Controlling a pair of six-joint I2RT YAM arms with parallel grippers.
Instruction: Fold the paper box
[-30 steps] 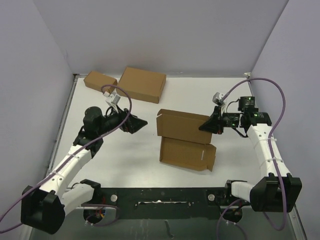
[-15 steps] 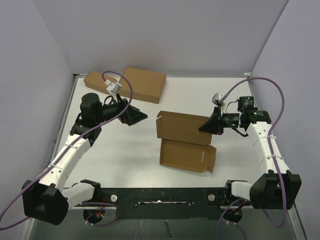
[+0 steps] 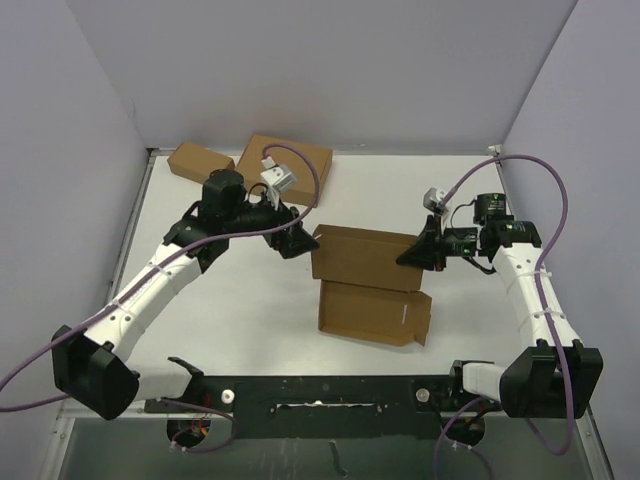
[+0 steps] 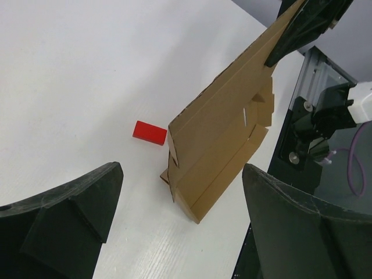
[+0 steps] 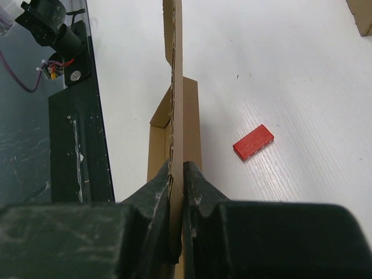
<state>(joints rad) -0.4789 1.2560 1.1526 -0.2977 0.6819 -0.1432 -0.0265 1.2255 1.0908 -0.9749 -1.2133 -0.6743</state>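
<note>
The paper box is thin brown cardboard in the middle of the table. Its one panel (image 3: 372, 312) lies flat and the other panel (image 3: 358, 257) stands raised. My right gripper (image 3: 412, 252) is shut on the raised panel's right edge; in the right wrist view the pads (image 5: 157, 183) pinch the thin edge (image 5: 173, 70). My left gripper (image 3: 298, 243) is open and empty just off the box's left end. In the left wrist view the box (image 4: 226, 133) stands ahead between my spread fingers (image 4: 87, 203), not touched.
A small red block (image 4: 150, 132) lies on the table behind the raised panel, also in the right wrist view (image 5: 253, 142). A larger cardboard box (image 3: 300, 158) and a small one (image 3: 198, 160) sit at the back left. The black rail (image 3: 320, 395) runs along the near edge.
My left arm has swung right and forward, bringing its open gripper from the left side up to the box's left end. The right gripper still holds the raised panel, nearly still.
</note>
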